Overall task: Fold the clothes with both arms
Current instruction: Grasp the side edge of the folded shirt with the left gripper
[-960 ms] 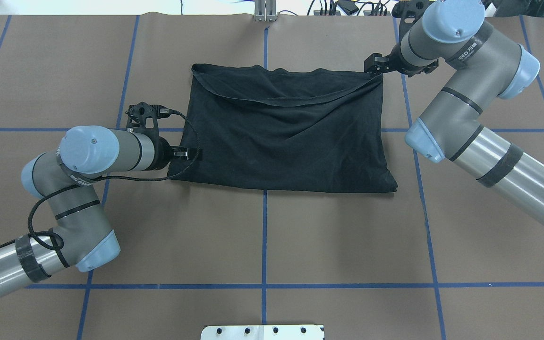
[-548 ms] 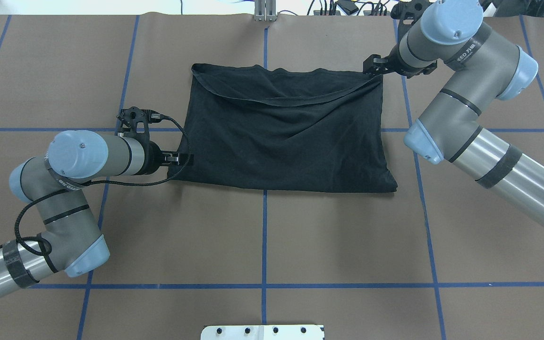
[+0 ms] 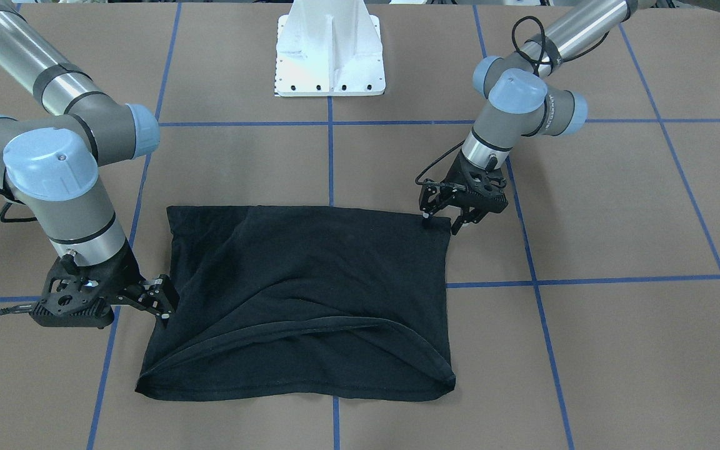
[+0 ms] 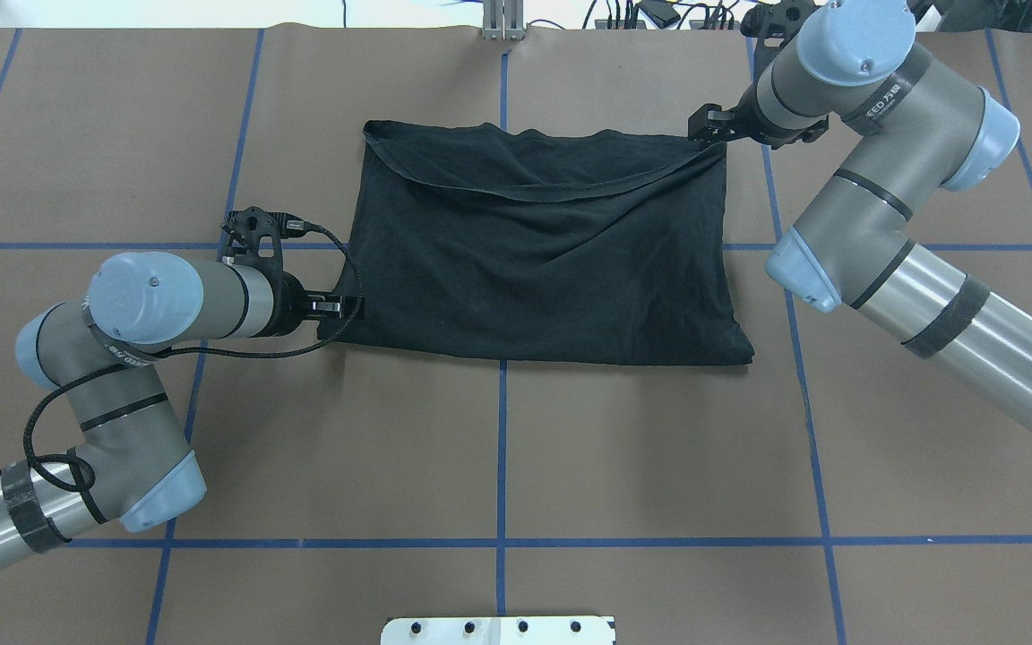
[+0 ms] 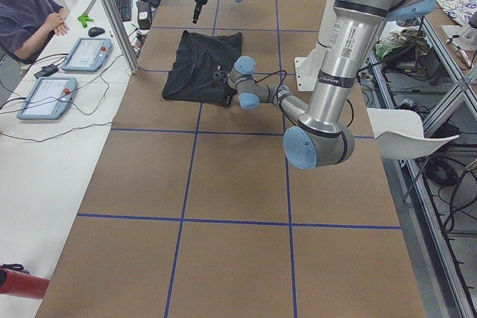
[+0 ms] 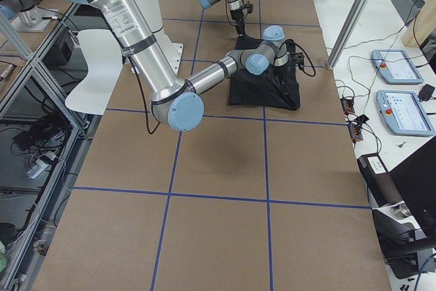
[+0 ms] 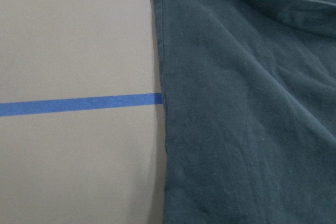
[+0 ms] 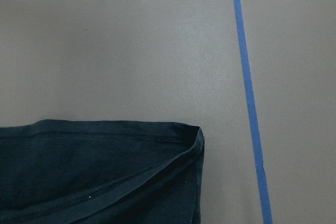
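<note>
The black T-shirt lies folded into a rough rectangle on the brown table, plain side up, with no print showing. It also shows in the front view. My left gripper is low at the shirt's near left corner, and in the front view its jaws stand apart and hold nothing. My right gripper is at the far right corner, and in the front view it is open beside the cloth. The left wrist view shows the shirt's side edge. The right wrist view shows its corner lying flat.
The white pedestal base stands at the robot's side of the table. Blue tape lines grid the brown surface. An operator sits beyond the far edge with control tablets and a metal post.
My left arm has drawn back to the left and slightly toward the robot, still at the shirt's edge. My right gripper has stayed still. The shirt has not moved.
</note>
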Available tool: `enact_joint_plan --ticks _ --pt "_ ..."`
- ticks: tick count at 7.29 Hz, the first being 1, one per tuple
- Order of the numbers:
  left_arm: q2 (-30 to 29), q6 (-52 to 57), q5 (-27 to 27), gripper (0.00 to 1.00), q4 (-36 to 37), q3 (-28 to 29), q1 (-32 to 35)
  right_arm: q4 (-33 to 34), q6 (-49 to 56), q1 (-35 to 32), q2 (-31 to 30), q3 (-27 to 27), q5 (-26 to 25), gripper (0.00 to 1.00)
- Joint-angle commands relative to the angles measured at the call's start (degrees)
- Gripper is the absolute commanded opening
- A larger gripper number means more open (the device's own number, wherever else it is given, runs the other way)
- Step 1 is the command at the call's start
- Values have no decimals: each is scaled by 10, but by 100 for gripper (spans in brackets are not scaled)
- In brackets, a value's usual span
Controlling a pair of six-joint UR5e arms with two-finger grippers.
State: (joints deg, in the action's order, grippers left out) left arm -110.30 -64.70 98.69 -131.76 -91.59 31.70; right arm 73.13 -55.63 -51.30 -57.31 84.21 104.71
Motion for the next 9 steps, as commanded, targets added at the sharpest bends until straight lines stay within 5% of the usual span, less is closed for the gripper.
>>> enact_joint_plan --ticks 1,2,3,4,7,9 --pt "1 -2 0 68 0 -1 -16 0 1 1 -3 -1 0 100" --pt "1 -2 0 63 0 -2 -18 0 1 0 -4 -1 0 100" --pt "1 -6 1 24 0 -3 -17 0 1 0 -3 0 0 100" --pt "2 -7 0 0 0 -4 -17 0 0 1 -3 0 0 100" --pt "28 6 21 0 59 -68 6 0 0 3 -3 1 -1 100" --pt "25 135 23 0 82 -51 79 0 -6 9 -3 2 0 100"
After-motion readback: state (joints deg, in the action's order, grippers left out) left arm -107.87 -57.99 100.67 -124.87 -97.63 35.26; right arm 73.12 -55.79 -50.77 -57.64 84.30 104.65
